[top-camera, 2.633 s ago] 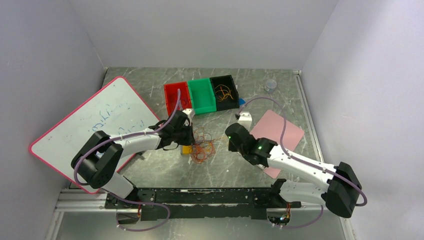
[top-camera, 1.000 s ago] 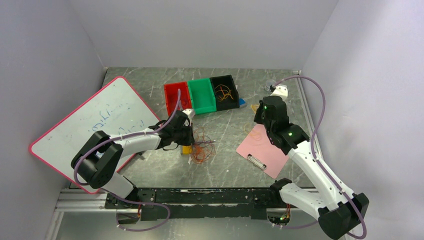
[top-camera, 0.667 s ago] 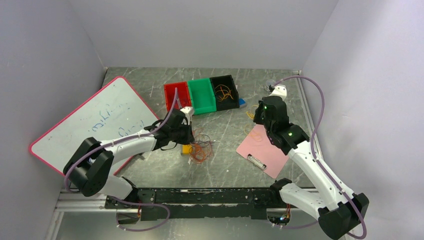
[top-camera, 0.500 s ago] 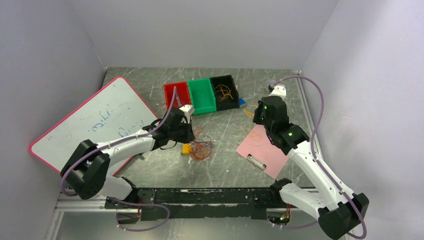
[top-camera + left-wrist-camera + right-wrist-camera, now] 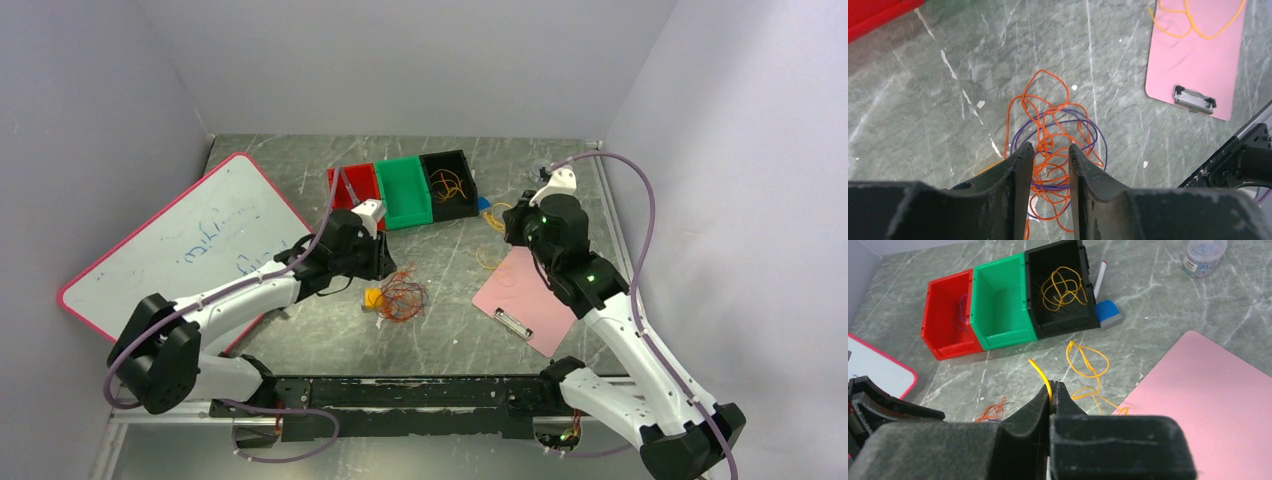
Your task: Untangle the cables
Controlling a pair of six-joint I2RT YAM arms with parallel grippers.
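The cables (image 5: 400, 297) lie as a small tangle of orange and purple loops on the marble table, also seen in the left wrist view (image 5: 1050, 120). My left gripper (image 5: 1050, 147) hovers just above them with its jaws parted; strands show through the gap, none pinched. It sits at the tangle's left edge in the top view (image 5: 385, 262). My right gripper (image 5: 1053, 385) is shut on a yellow cable (image 5: 1040, 371), whose loops (image 5: 1088, 362) trail down to the table by the pink clipboard. In the top view this gripper (image 5: 510, 225) is raised right of the bins.
Red bin (image 5: 352, 187), green bin (image 5: 405, 190) and black bin (image 5: 450, 183) stand in a row at the back; the black one holds yellow cables. A whiteboard (image 5: 190, 250) lies left, a pink clipboard (image 5: 545, 290) right. A blue eraser (image 5: 1109, 320) and a jar (image 5: 1204, 255) are behind.
My left gripper has opened and drawn up and back from the tangle, which has settled on the table. The right gripper has lifted well up with the yellow cable.
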